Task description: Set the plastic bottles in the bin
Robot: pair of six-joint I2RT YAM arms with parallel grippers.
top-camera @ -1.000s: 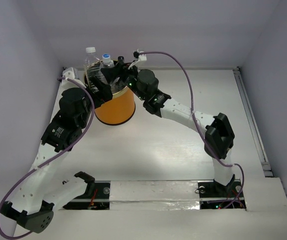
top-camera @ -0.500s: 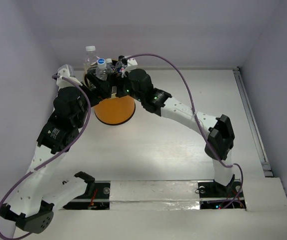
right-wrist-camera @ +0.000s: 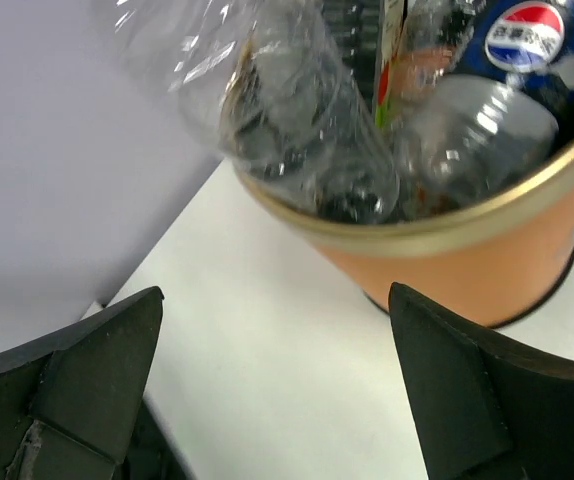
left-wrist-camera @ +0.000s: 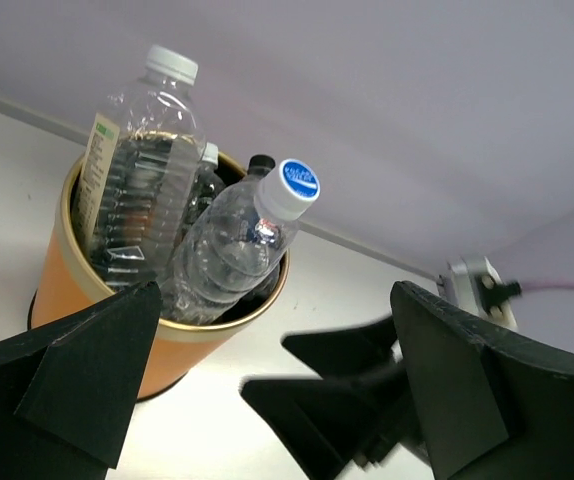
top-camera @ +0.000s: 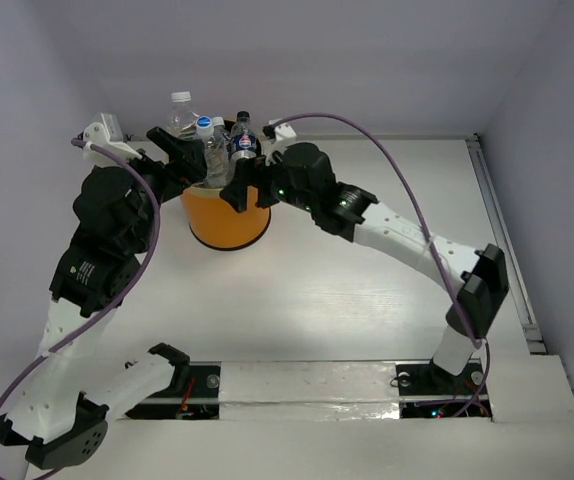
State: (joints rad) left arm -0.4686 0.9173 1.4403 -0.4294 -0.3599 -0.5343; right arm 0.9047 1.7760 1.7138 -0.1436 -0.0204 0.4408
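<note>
The orange bin [top-camera: 229, 218] with a gold rim stands at the back left of the table. Several plastic bottles stick out of it: a clear one with a white cap [top-camera: 179, 112], a clear one with a blue cap [top-camera: 205, 132] and a dark-label one [top-camera: 244, 138]. In the left wrist view the bin [left-wrist-camera: 62, 290], the white-cap bottle [left-wrist-camera: 137, 170] and the blue-cap bottle [left-wrist-camera: 237, 245] show. My left gripper [top-camera: 187, 163] [left-wrist-camera: 277, 400] is open and empty beside the bin. My right gripper [top-camera: 239, 188] [right-wrist-camera: 277, 400] is open and empty beside the bin [right-wrist-camera: 487, 255]. No orange bottle shows.
The back wall runs close behind the bin, and the left wall [right-wrist-camera: 57, 150] is near. The right gripper's black fingers [left-wrist-camera: 352, 395] show between my left fingers. A purple cable [top-camera: 367, 135] arcs over the right arm. A rail [top-camera: 502, 240] runs along the table's right edge.
Both grippers have drawn back from over the bin's mouth, the left upward, the right toward the near side. The dark-label bottle now stands uncovered in the bin.
</note>
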